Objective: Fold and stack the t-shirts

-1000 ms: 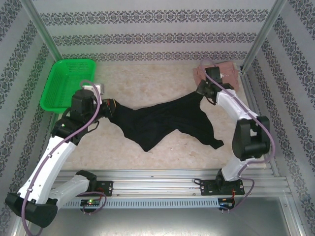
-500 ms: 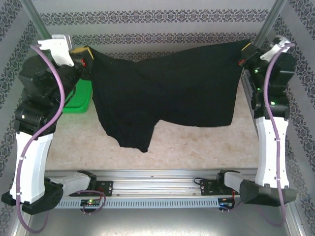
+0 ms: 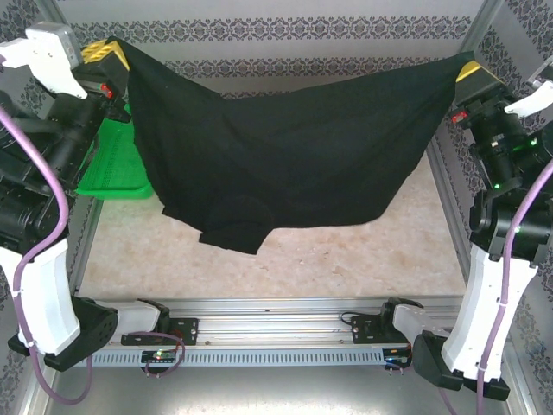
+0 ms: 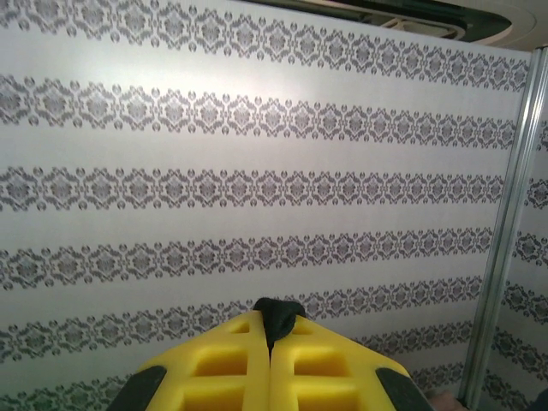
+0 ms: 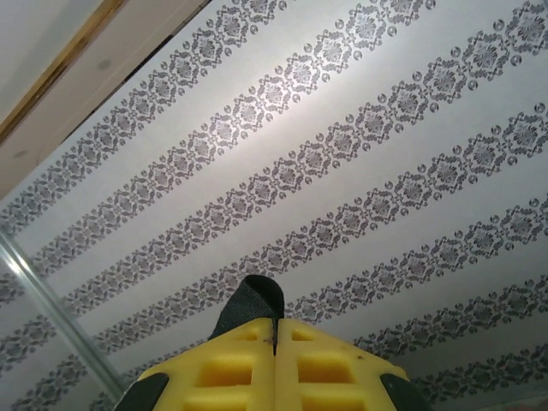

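Note:
The black t-shirt (image 3: 285, 156) hangs spread wide in the air above the table, stretched between both raised arms. My left gripper (image 3: 114, 54) is shut on its upper left corner, high at the far left. At the far right my right gripper (image 3: 468, 71) is shut on the other corner. A nub of black cloth (image 4: 276, 315) sticks out past the closed yellow fingers (image 4: 231, 364) in the left wrist view. Dark cloth (image 5: 253, 306) pokes out likewise in the right wrist view, above the pressed-together yellow fingers (image 5: 325, 364). The shirt's lower hem sags toward the left. The pink t-shirt is hidden.
A green mesh basket (image 3: 108, 169) sits at the table's left side, partly behind the hanging shirt and the left arm. The beige tabletop (image 3: 346, 259) shows below the shirt. Patterned walls and metal frame posts (image 3: 441, 186) enclose the space.
Both arms have risen and spread apart, lifting the black shirt off the table and stretching it wide in the air. It now hangs higher and flatter than half a second ago.

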Controlling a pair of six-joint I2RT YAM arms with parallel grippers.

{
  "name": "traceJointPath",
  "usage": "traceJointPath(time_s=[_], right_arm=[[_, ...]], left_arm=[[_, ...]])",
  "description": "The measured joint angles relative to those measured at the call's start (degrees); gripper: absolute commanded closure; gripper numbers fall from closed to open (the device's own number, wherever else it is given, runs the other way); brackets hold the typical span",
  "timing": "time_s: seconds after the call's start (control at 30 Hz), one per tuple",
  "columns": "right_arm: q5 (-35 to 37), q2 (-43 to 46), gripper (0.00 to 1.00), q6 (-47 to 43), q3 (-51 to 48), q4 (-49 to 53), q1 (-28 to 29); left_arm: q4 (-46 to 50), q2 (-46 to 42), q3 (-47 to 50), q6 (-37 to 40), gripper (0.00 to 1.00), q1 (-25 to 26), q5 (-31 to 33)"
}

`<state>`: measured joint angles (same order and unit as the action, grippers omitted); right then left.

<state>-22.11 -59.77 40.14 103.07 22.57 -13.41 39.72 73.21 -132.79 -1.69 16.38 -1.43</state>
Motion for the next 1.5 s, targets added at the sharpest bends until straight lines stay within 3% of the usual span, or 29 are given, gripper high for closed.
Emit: traceJointPath(time_s=[0.23,0.47,0.67,0.83,1.23,1.5], right_arm=[[-0.3,0.7,1.00,2.2,2.9,2.8,0.0],[0.8,2.4,1.00,4.5,-2.7,3.9,0.0],[0.3,1.7,1.00,5.5,-4.6,3.8,0.0],[-2.1,2.1,1.00,7.6,-4.2,1.7,0.0],[-6.9,2.5,1.00,10.8,7.9,0.9,0.0],[-7.3,3.9,1.00,12.3,10.6,1.6,0.0]], left_arm=[[0.2,-1.3,-0.5,3.8,1.00,0.0,1.3],[0.1,0.3,2.1,8.4,1.00,0.0,4.1],[0.2,5.2,-0.3,9.7,1.00,0.0,4.0],[-0.3,4.2,-3.3,10.1,1.00,0.0,2.7],[-5.7,-3.8,-8.9,9.8,1.00,0.0,-2.1],[-5.9,-3.8,-8.8,10.1,1.00,0.0,-2.6]])
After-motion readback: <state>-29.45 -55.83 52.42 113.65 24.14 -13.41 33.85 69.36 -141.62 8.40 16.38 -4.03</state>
